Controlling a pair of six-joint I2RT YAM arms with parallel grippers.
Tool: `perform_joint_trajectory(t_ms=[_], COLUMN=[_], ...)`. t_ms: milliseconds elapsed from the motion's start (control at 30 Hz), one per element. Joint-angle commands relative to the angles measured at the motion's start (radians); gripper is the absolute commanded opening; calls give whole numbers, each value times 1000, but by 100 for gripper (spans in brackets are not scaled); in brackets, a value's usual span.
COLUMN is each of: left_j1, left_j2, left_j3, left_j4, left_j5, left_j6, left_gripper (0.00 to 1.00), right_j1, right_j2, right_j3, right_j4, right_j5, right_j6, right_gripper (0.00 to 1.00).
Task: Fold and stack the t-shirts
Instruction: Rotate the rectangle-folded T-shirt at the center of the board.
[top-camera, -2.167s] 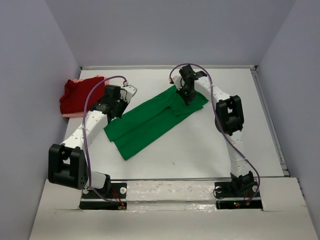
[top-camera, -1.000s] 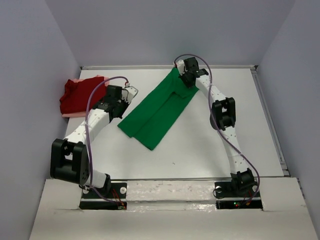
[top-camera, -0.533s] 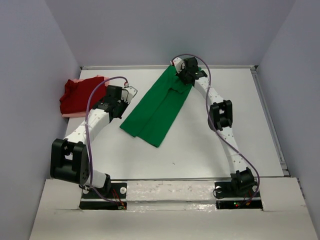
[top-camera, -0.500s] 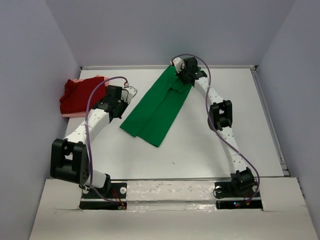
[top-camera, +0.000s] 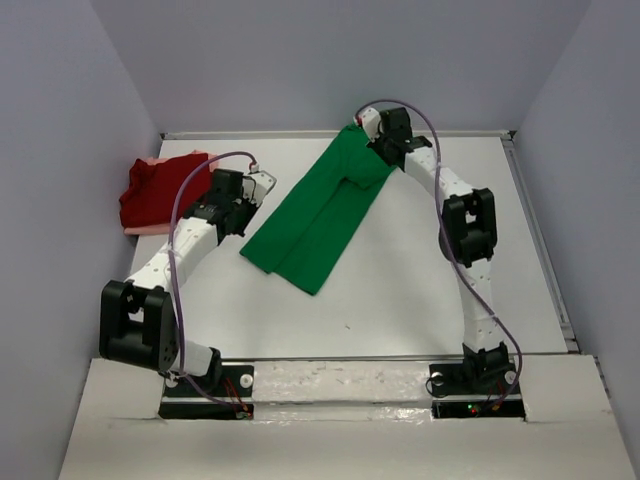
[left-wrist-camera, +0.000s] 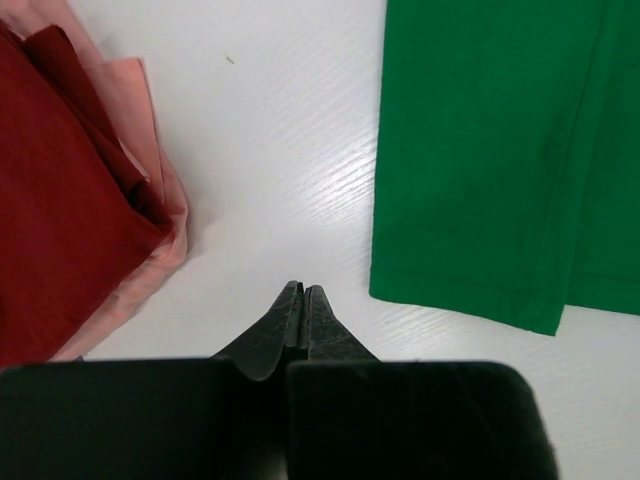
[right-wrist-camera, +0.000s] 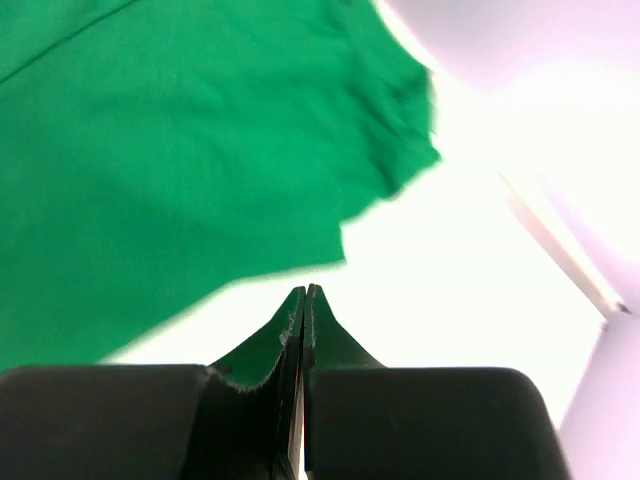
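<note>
The bright green t-shirt (top-camera: 318, 215) lies folded into a long strip, running diagonally from the table's middle to its far edge; it also shows in the left wrist view (left-wrist-camera: 490, 150) and the right wrist view (right-wrist-camera: 180, 150). The dark red t-shirt (top-camera: 160, 185) lies folded on the pale pink t-shirt (top-camera: 142, 231) at the far left, as the left wrist view shows for the red shirt (left-wrist-camera: 50, 200) and the pink shirt (left-wrist-camera: 150, 250). My left gripper (top-camera: 236, 228) is shut and empty over bare table (left-wrist-camera: 303, 290) between the stack and the green hem. My right gripper (top-camera: 383, 148) is shut and empty (right-wrist-camera: 304, 290) beside the green shirt's far end.
The white table (top-camera: 420, 260) is walled by grey panels on the left, back and right. A raised rim (top-camera: 540, 240) runs along the right side. The right wrist view shows the back wall's base (right-wrist-camera: 560, 250) close ahead.
The right gripper drew the green shirt's far end toward the back edge, swinging the strip more upright, then came off it and shifted right. The left arm has hardly moved.
</note>
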Motion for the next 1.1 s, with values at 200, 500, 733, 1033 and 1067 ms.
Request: perform_joint_trajectory(t_ms=[200,500,733,1033,1067], left_j1=[0,11,18,28,29], left_j2=[-113,15,189,290,293], left_j3=[28,-41,59,90,82], left_j4=[23,158,207,283,295], left_j5=[187,288,293,268,268], left_j6=[39,71,39,10,9], left_gripper=[0,0,0,0,0], right_j1=[18,93,128,188,197], right_j2=[-607,-662,-536,-416,-408], right_j3=[-206,-497,-500,-448,-443], right_j4=[-238,-355,-458,-506,-506], right_j5=[-498,-665,-766,-845,-854], right_j6=[166,174,189,202,203], right_gripper=[0,0,0,0,0])
